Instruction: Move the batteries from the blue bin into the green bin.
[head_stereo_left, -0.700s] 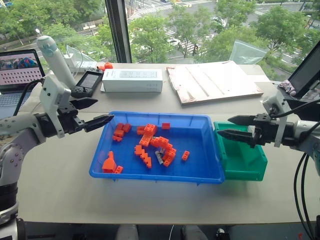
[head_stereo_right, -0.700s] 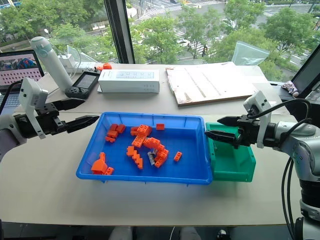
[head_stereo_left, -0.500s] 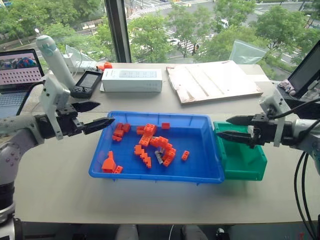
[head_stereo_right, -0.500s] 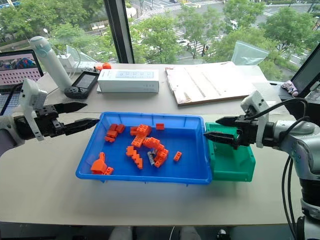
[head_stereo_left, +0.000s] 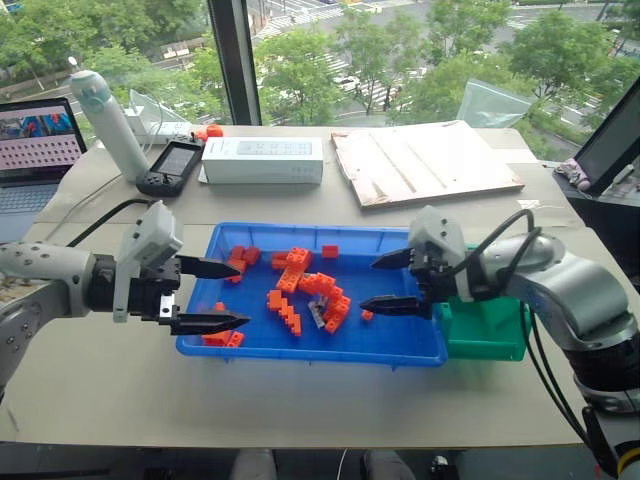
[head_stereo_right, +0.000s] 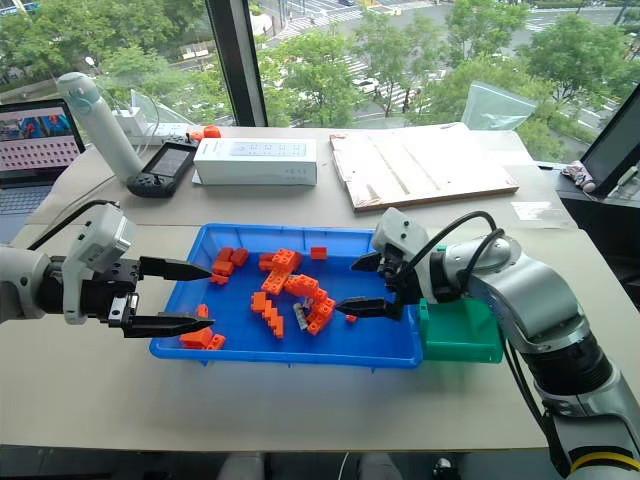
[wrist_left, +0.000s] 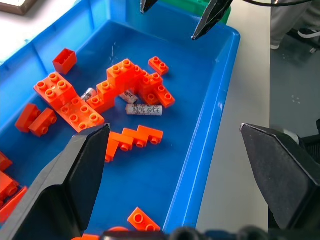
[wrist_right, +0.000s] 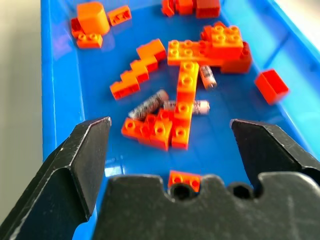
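The blue bin (head_stereo_left: 310, 356) lies mid-table, holding orange bricks (head_stereo_left: 300, 270) and the batteries (head_stereo_left: 318, 314), small silver cylinders among the bricks at its centre. The wrist views show them closer: one battery (wrist_left: 144, 109) lies bare, another (wrist_left: 89, 94) is tucked against bricks, and others (wrist_right: 148, 104) (wrist_right: 207, 77) lie beside a brick cluster. My left gripper (head_stereo_left: 243, 294) is open over the bin's left end. Open too, my right gripper (head_stereo_left: 368, 285) hangs over the bin's right part, pointing at the bricks. Touching the blue bin's right end is the green bin (head_stereo_left: 490, 335).
Behind the bins are a white box (head_stereo_left: 263, 160), a wooden board (head_stereo_left: 425, 163), a black handheld device (head_stereo_left: 175, 165) and a white bottle (head_stereo_left: 110, 120). A laptop (head_stereo_left: 38, 140) stands far left, a dark monitor (head_stereo_left: 615, 145) far right.
My right gripper has moved left from above the green bin to over the blue bin's right part. My left gripper has come nearer and over the bin's left end. Both stayed open.
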